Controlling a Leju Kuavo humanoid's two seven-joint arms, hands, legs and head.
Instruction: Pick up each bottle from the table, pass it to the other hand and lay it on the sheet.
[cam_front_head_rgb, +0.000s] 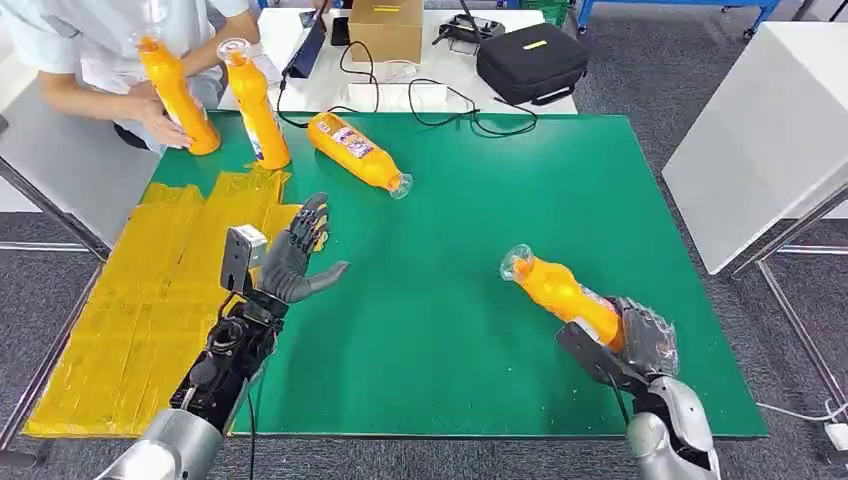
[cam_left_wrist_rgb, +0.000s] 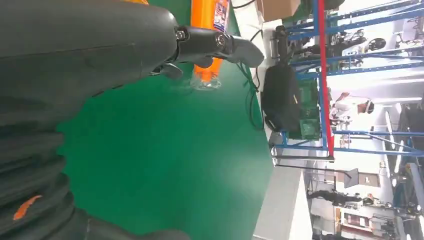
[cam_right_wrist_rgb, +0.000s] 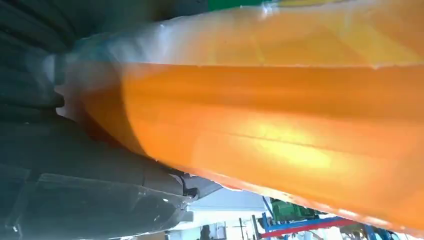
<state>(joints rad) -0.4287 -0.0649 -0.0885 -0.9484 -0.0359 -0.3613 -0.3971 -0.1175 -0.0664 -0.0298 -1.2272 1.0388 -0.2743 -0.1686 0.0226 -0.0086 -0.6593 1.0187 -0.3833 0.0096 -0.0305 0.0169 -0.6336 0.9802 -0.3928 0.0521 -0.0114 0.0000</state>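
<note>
Tilted orange bottle (cam_front_head_rgb: 560, 291) above the green table (cam_front_head_rgb: 480, 330); another (cam_front_head_rgb: 358, 152) lies flat.

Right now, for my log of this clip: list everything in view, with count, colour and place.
Bottles: four, orange. One in the right hand; one lying on the mat; two upright at the far left, one held by a person, one beside it.
Mat: one, green, covering the table.
Sheet: one, yellow, on the mat's left.
Case: one, black, on the white table behind.
Box: one, brown, there too.
Person: one, white top, far left.
Left hand: open, above the sheet's edge.
Right hand: grips a bottle.
</note>
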